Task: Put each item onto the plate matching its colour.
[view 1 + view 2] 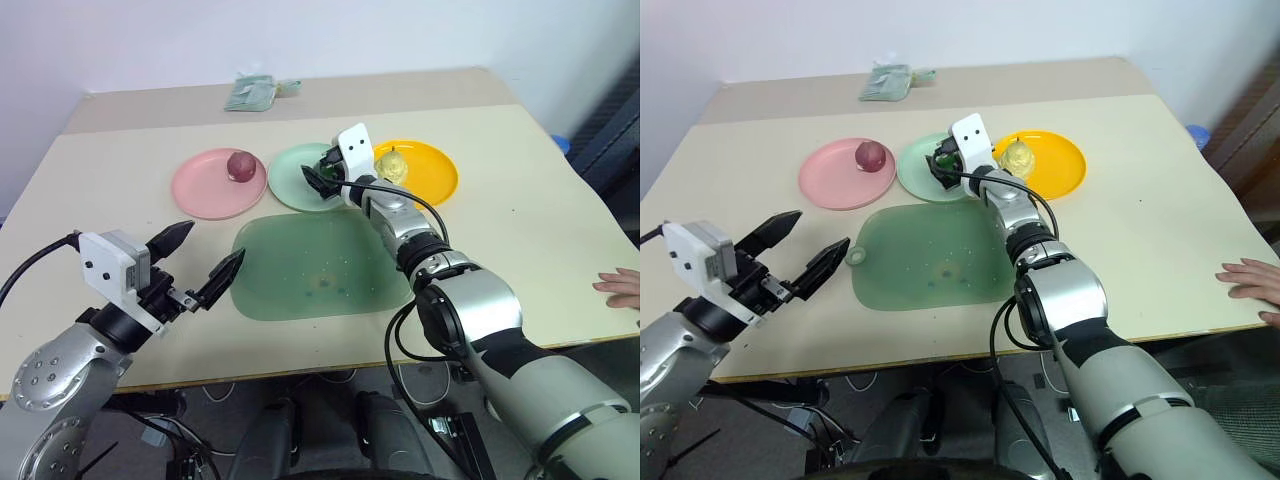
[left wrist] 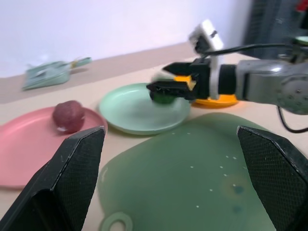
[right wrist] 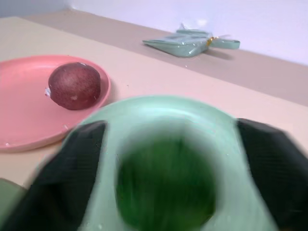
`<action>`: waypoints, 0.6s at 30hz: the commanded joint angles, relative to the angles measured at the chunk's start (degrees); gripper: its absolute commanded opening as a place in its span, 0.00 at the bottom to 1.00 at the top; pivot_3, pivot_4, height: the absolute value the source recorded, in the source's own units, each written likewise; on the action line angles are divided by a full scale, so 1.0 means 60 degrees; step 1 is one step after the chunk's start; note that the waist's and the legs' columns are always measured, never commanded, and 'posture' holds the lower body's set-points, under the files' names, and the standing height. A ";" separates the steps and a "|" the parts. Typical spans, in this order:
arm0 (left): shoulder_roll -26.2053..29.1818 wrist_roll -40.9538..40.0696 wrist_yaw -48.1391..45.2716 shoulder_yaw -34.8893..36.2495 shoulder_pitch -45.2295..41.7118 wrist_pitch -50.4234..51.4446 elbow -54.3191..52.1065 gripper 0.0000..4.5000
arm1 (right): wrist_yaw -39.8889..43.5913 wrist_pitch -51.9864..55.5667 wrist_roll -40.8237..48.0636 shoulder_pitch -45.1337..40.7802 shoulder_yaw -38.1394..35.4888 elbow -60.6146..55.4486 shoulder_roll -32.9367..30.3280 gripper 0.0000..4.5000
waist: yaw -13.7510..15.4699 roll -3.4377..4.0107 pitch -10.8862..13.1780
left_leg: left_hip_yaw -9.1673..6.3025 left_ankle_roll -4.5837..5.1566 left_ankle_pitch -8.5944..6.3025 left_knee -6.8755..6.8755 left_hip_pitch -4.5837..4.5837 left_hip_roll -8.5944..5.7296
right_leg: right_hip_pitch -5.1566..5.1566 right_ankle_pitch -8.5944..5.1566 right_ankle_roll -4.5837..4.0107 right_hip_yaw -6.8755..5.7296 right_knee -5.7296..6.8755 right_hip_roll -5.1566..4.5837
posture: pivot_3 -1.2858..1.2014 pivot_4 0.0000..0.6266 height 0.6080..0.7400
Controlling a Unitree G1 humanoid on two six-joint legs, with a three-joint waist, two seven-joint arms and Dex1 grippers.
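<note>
Over the mint green plate [image 1: 300, 178] your right tool [image 1: 322, 176] is spreading released around the dark green ball [image 2: 163, 96] | your left tool [image 1: 205, 262] is hovering released beside the green mat [image 1: 318, 268] on the desk [image 1: 520, 200].

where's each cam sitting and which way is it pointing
Left eye, right eye: on the head, looking down over the table at three plates; both arms show.
Left wrist: on the left arm, looking between the open left claw across the mat to the right claw.
Right wrist: on the right arm, facing the green ball over the mint plate.
Shared: red ball on pink plate.
</note>
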 commanded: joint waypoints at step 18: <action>0.0024 0.1382 -0.2186 -0.1150 -0.1087 -0.1425 0.2688 1.00 | 0.3745 0.5049 0.2539 0.7771 -0.0447 -1.3911 -0.3102 0.99 | 0.0183 -0.0002 -0.0004 | -0.0002 0.0003 0.0000 0.0015 -0.0001 0.0000 | 0.0007 -0.0003 0.0001 -0.0011 0.0007 -0.0008 | 0.52 0.24 1.00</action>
